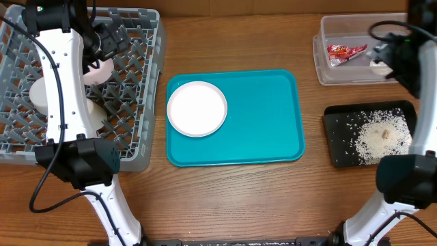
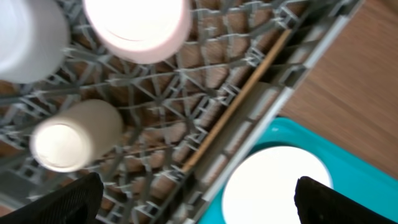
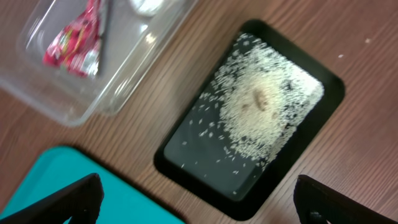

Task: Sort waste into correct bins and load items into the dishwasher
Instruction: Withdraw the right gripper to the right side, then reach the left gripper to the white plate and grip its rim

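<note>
The left arm (image 1: 58, 82) and right arm (image 1: 427, 116) have white shells and black joint housings. A thin black cable (image 1: 46, 89) runs along the left one. The fingers (image 2: 68, 202) are matte black.

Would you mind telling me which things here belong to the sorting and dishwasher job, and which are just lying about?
Part of the job: white plate, dish rack, bowl, cup, red wrapper, rice crumbs, clear tub, black bin, teal tray.
Just lying about: nothing.
</note>
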### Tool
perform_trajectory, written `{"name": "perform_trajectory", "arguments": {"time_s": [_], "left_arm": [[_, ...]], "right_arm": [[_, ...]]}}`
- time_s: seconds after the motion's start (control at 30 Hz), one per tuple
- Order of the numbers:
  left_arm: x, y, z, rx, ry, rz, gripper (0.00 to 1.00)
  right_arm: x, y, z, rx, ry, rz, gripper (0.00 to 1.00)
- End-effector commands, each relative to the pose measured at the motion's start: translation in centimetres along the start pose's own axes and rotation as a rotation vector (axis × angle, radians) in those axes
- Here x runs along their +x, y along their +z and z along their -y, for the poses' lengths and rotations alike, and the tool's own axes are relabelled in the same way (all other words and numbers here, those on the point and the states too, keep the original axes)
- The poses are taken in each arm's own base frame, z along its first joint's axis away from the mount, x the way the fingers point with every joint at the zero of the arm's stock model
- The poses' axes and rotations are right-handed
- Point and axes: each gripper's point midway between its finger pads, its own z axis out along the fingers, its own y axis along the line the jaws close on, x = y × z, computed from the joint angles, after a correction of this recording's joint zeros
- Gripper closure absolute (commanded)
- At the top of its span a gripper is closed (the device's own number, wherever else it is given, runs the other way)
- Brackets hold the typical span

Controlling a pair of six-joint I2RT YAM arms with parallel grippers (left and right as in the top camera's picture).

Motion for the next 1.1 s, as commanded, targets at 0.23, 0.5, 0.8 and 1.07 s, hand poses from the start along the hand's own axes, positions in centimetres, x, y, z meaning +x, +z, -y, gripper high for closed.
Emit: {"name": "perform_trajectory", "arguments": {"time_s": [0.23, 0.5, 0.8, 1.07], "left_arm": [[9.4, -4.3, 10.2, 0.580, 0.277, -0.351, 0.00], [18.8, 2.7, 12.7, 0.239, 0.591, -0.459, 0.02], [27.2, 10.7, 15.1, -0.004, 0.747, -0.362, 0.24], [26.0, 12.9, 15.6, -0.203, 0.792, -0.058, 0.41]], "right_arm": [[-2.6, 0.2, 2.4, -0.021, 0.095, 0.024, 0.00], [-2.6, 0.2, 2.4, -0.022, 0.094, 0.023, 0.00], [-2.6, 0.2, 2.4, -0.021, 0.094, 0.024, 0.00], [-2.6, 0.2, 2.4, -0.021, 0.094, 0.024, 0.00]]}}
